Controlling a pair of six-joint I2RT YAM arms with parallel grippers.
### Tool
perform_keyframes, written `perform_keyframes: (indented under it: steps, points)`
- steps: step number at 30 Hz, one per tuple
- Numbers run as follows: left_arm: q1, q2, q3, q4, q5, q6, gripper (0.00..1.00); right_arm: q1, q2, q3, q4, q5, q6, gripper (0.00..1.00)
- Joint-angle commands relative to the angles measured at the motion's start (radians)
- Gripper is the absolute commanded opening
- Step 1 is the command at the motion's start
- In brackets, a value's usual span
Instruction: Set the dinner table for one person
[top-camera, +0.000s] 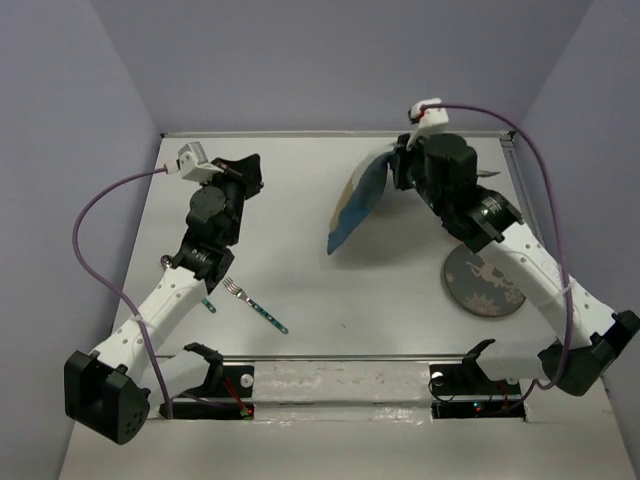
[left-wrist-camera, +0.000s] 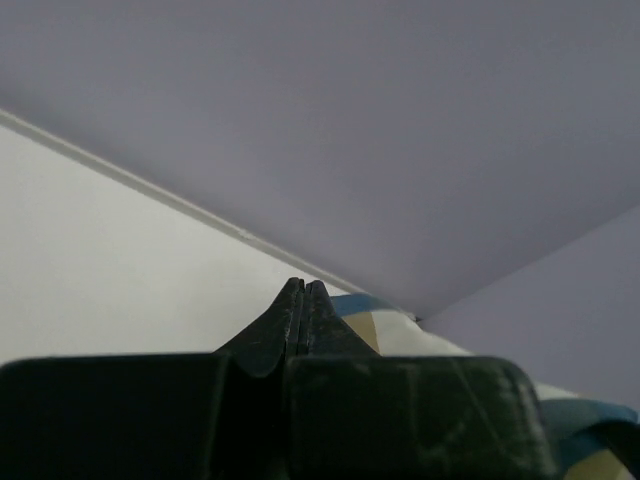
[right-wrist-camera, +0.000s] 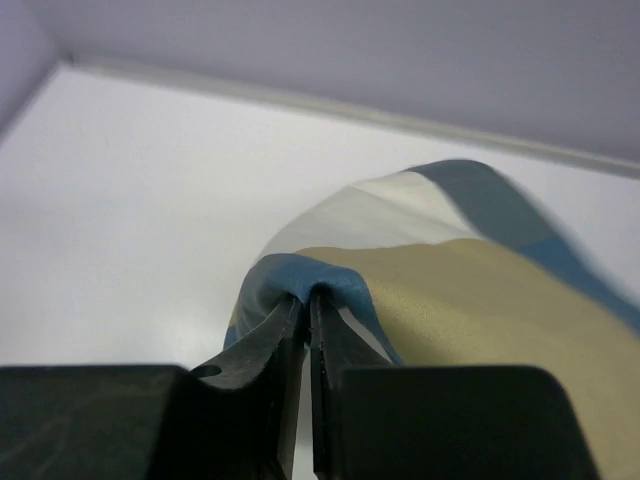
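Top external alone: fork (top-camera: 257, 308), plate (top-camera: 474, 291).

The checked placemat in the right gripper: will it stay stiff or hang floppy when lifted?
Probably floppy: the placemat bulges and folds where the right gripper pinches it with shut jaws. Likely light, since a pinch at one edge holds it up. It may drape unevenly when laid down.

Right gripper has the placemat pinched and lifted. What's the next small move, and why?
Probably draw the right gripper toward the near middle of the dinner table and lower. It is shut on a fold of the placemat, which hangs folded near the far side, while fork and plate flank bare tabletop.
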Motion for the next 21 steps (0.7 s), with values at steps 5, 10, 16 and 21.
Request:
perform_keyframes:
  steps: [5, 10, 16, 21]
  points:
    - [-0.004, -0.095, -0.380, -0.002, 0.006, -0.087, 0.00, 0.058, -0.030, -0.601, -0.125, -0.093, 0.154, 0.17]
    - [-0.096, 0.023, -0.417, -0.011, 0.058, -0.050, 0.00, 0.058, -0.140, -0.644, -0.096, -0.126, 0.211, 0.09]
    - [-0.211, 0.272, -0.280, -0.062, 0.089, -0.001, 0.29, 0.058, -0.159, -0.575, -0.104, -0.087, 0.240, 0.36]
    - [-0.308, 0.453, -0.184, -0.071, 0.091, 0.004, 0.42, 0.058, -0.160, -0.585, -0.116, -0.035, 0.275, 0.45]
